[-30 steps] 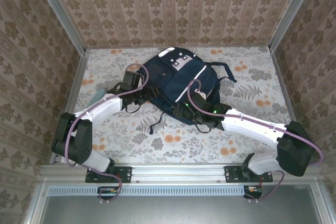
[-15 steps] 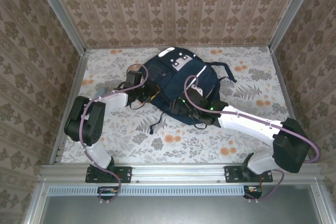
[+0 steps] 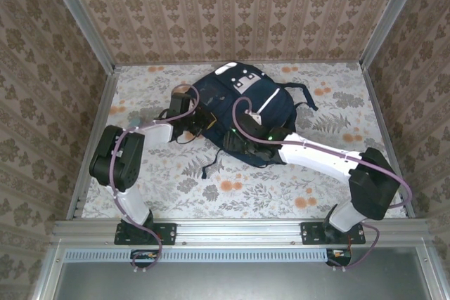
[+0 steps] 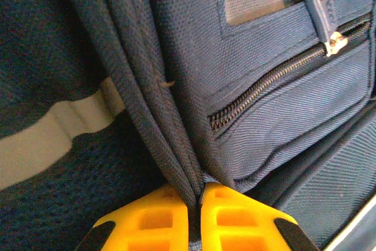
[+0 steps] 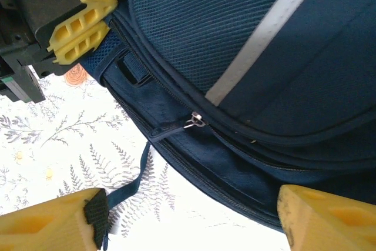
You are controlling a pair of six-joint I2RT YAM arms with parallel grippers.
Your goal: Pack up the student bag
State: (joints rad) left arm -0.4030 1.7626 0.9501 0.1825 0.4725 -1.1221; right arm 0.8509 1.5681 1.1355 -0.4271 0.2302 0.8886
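The student bag (image 3: 242,100), navy with white stripes and grey patches at its top, lies flat in the middle of the table. My left gripper (image 3: 205,121) is at the bag's left side. In the left wrist view its yellow fingers (image 4: 235,216) are shut on a ridge of the bag's fabric (image 4: 176,145), beside a closed pocket zipper (image 4: 264,86). My right gripper (image 3: 234,143) hovers open over the bag's near edge. A zipper pull (image 5: 176,127) lies ahead of its spread fingertips (image 5: 53,221), untouched. The left gripper (image 5: 108,19) shows there too, pinching the bag.
A thin dark strap (image 5: 126,192) trails from the bag onto the floral tablecloth (image 3: 330,173). Another strap loops out at the bag's far right (image 3: 304,96). Wallpapered walls enclose the table on three sides. A metal rail (image 3: 239,233) runs along the near edge.
The left gripper has shut on the bag's fabric. The right arm has slid left along the bag's near edge, its jaws narrowing a little but still apart.
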